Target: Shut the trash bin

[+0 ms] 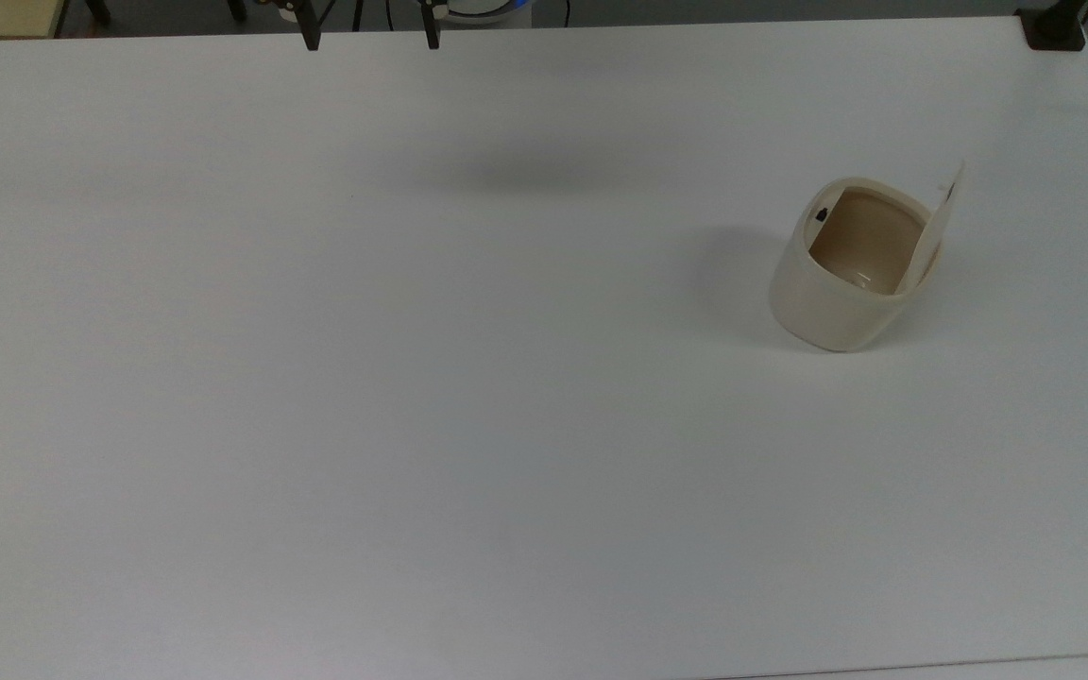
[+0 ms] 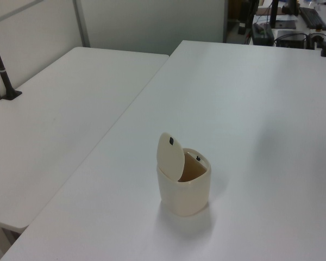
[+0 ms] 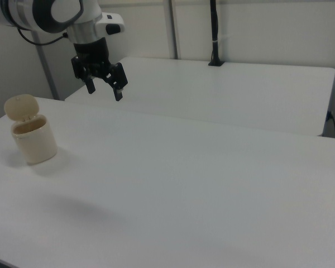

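Trash bin point(image 1: 841, 283): upright on the white tabletop point(image 1: 412, 425), toward the top view's right.
Lid point(image 1: 936, 227): raised on its hinge, tan inside exposed.
Gripper point(image 3: 104, 91): in the air, well apart from the bin.
Jaws: spread wide, holding nothing.

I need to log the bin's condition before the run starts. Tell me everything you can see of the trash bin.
The trash bin is a small cream-white, plastic-looking tub with rounded-square walls and a tan-brown inside. Its flat hinged lid stands raised, so it is open. A small black button sits at the rim opposite the hinge. It stands upright on the white table, toward the top view's right, with nothing else touching it.
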Controlling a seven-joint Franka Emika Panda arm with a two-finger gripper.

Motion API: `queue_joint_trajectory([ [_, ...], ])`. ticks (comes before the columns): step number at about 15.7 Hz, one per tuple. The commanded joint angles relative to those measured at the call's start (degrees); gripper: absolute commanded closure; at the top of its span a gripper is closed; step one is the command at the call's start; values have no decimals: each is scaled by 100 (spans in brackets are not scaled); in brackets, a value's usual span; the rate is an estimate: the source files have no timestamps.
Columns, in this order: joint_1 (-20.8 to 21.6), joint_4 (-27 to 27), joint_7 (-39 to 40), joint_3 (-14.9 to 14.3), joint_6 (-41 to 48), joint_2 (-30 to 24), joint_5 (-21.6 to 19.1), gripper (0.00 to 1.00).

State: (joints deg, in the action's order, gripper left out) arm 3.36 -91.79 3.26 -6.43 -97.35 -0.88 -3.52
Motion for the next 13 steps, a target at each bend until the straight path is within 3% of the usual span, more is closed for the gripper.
queue_joint_trajectory([
  [1, -1, -84, 87, 1, 137, -105, -52, 0],
  [13, -19, -84, 131, 1, 111, -87, -105, 0],
])
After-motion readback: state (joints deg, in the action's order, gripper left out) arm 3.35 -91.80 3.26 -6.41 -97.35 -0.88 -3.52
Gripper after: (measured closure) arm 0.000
